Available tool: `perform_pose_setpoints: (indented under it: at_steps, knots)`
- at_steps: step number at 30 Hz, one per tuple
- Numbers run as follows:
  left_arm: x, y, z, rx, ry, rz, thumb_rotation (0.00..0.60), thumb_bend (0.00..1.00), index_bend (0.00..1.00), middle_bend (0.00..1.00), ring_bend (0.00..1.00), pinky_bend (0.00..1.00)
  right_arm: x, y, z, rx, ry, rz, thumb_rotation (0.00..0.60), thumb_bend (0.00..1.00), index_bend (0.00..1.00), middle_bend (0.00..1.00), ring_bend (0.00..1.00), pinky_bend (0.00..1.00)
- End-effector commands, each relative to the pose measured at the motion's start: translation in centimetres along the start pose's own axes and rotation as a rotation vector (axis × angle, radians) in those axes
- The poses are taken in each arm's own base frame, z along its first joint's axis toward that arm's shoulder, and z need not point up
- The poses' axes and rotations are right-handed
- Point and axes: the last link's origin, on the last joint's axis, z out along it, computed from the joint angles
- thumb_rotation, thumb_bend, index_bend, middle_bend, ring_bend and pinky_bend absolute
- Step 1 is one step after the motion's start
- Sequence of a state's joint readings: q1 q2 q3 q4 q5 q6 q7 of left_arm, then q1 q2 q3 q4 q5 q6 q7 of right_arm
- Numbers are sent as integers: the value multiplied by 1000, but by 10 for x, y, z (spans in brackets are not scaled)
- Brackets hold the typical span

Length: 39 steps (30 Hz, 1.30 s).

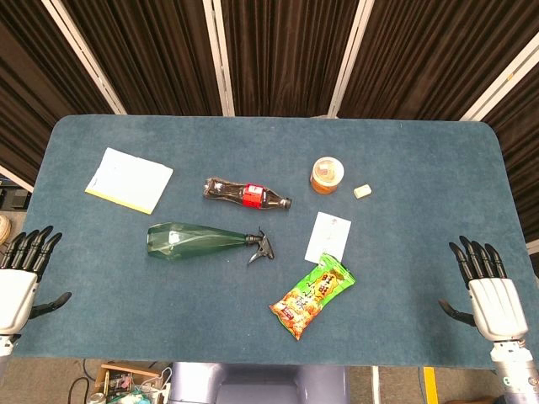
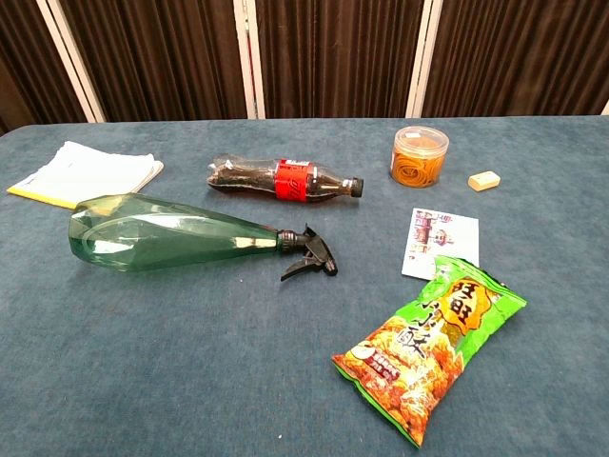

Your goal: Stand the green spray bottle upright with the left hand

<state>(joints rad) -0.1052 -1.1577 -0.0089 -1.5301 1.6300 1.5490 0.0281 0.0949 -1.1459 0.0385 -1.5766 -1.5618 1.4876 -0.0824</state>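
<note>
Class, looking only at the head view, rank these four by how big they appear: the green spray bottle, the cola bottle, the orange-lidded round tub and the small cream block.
1. Green plastic spray bottle, lying down
2. Dark cola bottle with red label
3. Round orange-lidded tub
4. Small cream block

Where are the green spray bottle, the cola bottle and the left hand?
green spray bottle [image 2: 162, 233], chest view, on its body.
cola bottle [image 2: 285, 180], chest view, on its red label.
left hand [image 1: 17, 290], head view, on its palm.
</note>
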Motion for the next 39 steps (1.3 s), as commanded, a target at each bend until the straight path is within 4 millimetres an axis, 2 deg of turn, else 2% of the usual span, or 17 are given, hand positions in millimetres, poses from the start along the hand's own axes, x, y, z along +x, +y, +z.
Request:
perform_pose_setpoints:
  at_steps: [1,7,9,12,16,19,25,30,35,39]
  knots:
    - [-6,0,1,13,-24,8,600,59,0,0,0,36,-3,0,0,1,-16,-1,600,200,0,0,0,18]
    - [-16,11,9,-17,-49,24,600,68,0,0,0,36,-3,-2,-1,10,-25,4,600,200,0,0,0,17]
    - [-23,20,16,-36,-60,29,600,103,41,0,0,36,-1,-4,-3,19,-17,20,600,200,0,0,0,17]
    - [-35,44,36,-88,-97,44,600,121,87,0,0,37,3,-8,-8,42,-3,30,600,200,0,0,0,15]
    - [-42,92,68,-189,-103,81,600,132,94,0,0,37,7,-15,-17,80,24,7,600,200,0,0,0,13]
    - [-45,123,92,-203,-117,168,600,133,102,0,0,37,14,-20,-26,120,64,13,600,200,0,0,0,12]
    - [-53,193,137,-249,-107,213,600,134,105,0,0,37,26,-22,-41,175,135,36,600,200,0,0,0,10]
    - [-72,232,165,-254,-131,313,600,133,104,0,0,37,33,-19,-54,174,180,27,600,200,0,0,0,10]
    - [-90,266,176,-297,-168,361,600,133,107,0,0,37,35,-23,-66,193,194,32,600,199,0,0,0,10]
    - [-103,280,183,-300,-188,398,600,133,113,0,0,37,37,-22,-71,195,207,32,600,200,0,0,0,10]
